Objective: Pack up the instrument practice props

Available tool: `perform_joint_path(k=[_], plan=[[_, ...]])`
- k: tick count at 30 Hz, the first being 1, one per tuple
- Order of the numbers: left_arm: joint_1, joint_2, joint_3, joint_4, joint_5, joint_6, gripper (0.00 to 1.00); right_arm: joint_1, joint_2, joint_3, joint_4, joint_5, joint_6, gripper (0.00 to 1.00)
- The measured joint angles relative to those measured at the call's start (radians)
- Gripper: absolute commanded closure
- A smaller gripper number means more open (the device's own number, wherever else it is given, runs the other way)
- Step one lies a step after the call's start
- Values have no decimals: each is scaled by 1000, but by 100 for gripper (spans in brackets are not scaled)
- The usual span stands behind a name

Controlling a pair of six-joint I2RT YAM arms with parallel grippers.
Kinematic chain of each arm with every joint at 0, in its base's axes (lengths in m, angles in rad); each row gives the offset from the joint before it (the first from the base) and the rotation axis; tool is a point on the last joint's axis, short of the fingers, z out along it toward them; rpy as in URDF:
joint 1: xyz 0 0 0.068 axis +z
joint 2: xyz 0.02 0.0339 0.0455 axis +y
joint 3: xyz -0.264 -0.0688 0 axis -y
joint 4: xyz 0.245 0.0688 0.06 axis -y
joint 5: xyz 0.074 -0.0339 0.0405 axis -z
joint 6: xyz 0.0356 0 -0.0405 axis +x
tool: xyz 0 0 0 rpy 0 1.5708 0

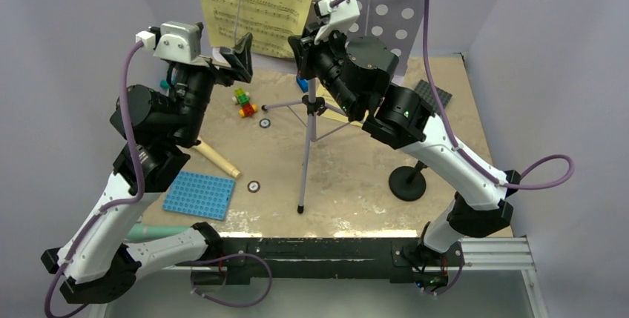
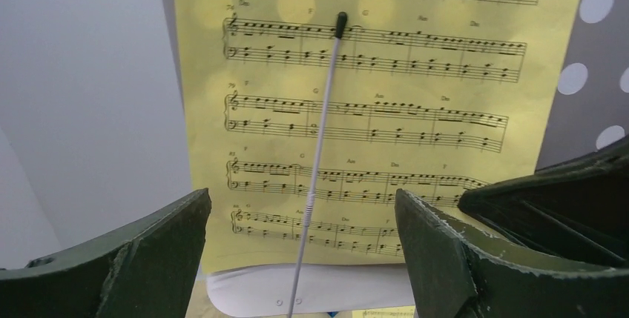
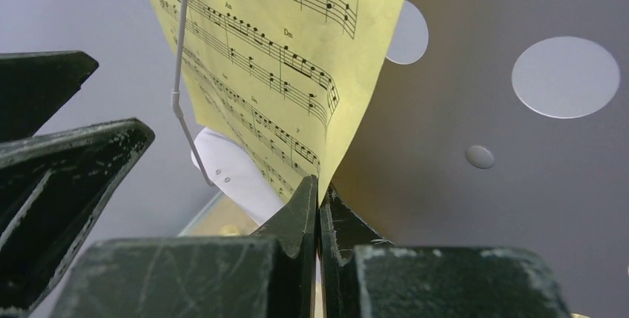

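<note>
One yellow sheet-music page [image 2: 386, 110] leans on one tall music stand [image 1: 310, 136], far on the bench [image 1: 356, 177]. Right hand [image 3: 319, 184] pinches its lower corner; left hand [image 2: 303, 210], fingers apart, hovers beside it.

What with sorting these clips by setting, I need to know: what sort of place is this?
Probably a robot test cell staged for music practice, not a rehearsal room: two robot arms mounted at a table edge, plain walls close around, a music stand with sheet music, and toy bricks.
</note>
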State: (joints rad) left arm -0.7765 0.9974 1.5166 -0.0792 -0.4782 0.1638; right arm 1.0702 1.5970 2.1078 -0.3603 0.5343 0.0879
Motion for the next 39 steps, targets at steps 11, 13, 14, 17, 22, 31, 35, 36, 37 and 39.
perform_joint_path(k=[11, 13, 14, 17, 22, 31, 35, 36, 37, 39], plan=[[171, -3, 45, -36, 169, -156, 23, 0, -18, -35, 24, -4, -2, 100], [177, 13, 66, -38, 195, -157, 24, 0, -18, -37, 26, -5, -2, 100], [180, 23, 75, -39, 207, -157, 26, 0, -18, -37, 26, -5, -2, 100], [186, 51, 93, -43, 240, -157, 31, 0, -18, -37, 27, -6, -2, 100], [193, 113, 111, -60, 270, -157, 35, 0, -18, -37, 27, -8, -3, 100], [209, 160, 128, -81, 271, -158, 51, 0, -24, -42, 28, -25, -3, 100], [214, 159, 135, -79, 272, -164, 60, 0, -34, -51, 32, -29, -3, 100], [214, 159, 135, -79, 273, -164, 61, 0, -35, -53, 32, -29, -3, 100], [214, 159, 135, -80, 274, -164, 62, 0, -37, -55, 33, -29, -3, 100], [214, 159, 135, -80, 276, -163, 64, 0, -39, -55, 32, -29, -4, 100]])
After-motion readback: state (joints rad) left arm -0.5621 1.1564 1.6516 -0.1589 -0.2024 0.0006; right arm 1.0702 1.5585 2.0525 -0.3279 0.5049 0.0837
